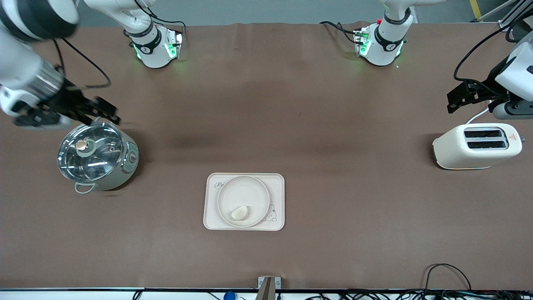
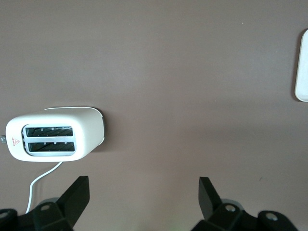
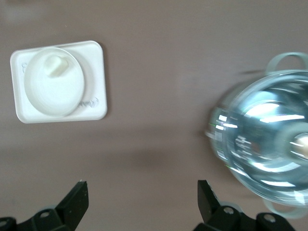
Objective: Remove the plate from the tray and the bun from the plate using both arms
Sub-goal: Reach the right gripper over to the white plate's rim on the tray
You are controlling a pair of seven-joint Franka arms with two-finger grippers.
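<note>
Clearly nothing is lifted yet: the bun (image 1: 240,213) lies on the plate (image 1: 243,201), toward the rim nearer the front camera, and the plate sits on the tray (image 1: 277,181) at the table's middle. Both grippers are well apart from it. The left gripper (image 1: 454,101) hangs with jaws spread and empty over the table beside the toaster (image 1: 476,146), at the left arm's end. The right gripper (image 1: 102,111), fingers likewise apart and holding nothing, is over the rim of the lidded pot (image 1: 98,156) at the right arm's end. The step in hand looks like the approach; next, each arm probably needs to travel inward, one to grip the plate's rim, the other the bun.
</note>
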